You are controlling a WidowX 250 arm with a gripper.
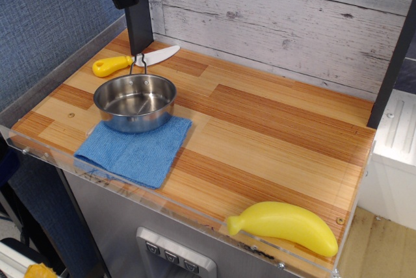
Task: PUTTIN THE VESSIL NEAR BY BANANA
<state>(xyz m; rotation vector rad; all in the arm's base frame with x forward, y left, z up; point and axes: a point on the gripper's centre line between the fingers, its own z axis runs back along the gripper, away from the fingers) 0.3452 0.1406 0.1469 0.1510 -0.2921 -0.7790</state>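
Vessil (135,101) on blue cloth (138,149), far corner from banana (286,226); gripper (138,61) high above wire handle, jaw state can't tell; transfer w/ placement not yet done

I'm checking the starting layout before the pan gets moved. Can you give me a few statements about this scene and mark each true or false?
1. The pan sits partly on the blue cloth. True.
2. The banana lies inside the pan. False: it lies at the front right corner of the table, far from the pan.
3. The toy knife lies behind the pan. True.
4. The pan holds food. False: it looks empty.
5. The gripper is above the banana. False: it is high above the pan's handle.
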